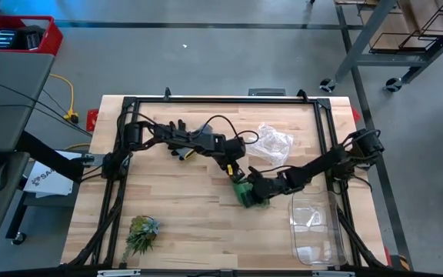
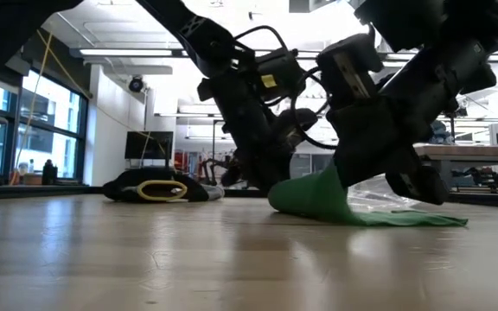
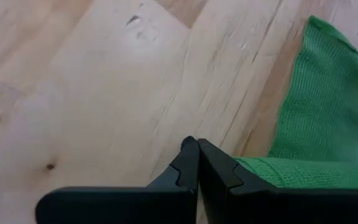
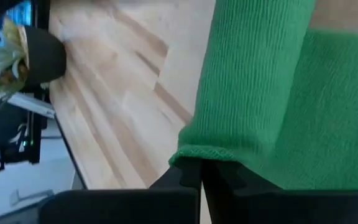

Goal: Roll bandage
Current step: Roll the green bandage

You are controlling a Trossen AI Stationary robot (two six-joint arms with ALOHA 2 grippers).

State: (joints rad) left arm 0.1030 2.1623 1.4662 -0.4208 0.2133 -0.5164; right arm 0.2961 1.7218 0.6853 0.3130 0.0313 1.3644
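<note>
From the left we see the left gripper [image 1: 235, 174], jaws pinched together beside the soft, ribbed mid-green fabric bandage [image 1: 249, 194] lying near the table's middle. Right of it, the right gripper [image 1: 256, 185] is clamped on the bandage's folded edge, seemingly; it is the nearer arm.

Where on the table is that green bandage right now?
In the high view, the bandage lies right of the table's middle, under the tips of both arms, just left of the clear plastic tray.
</note>
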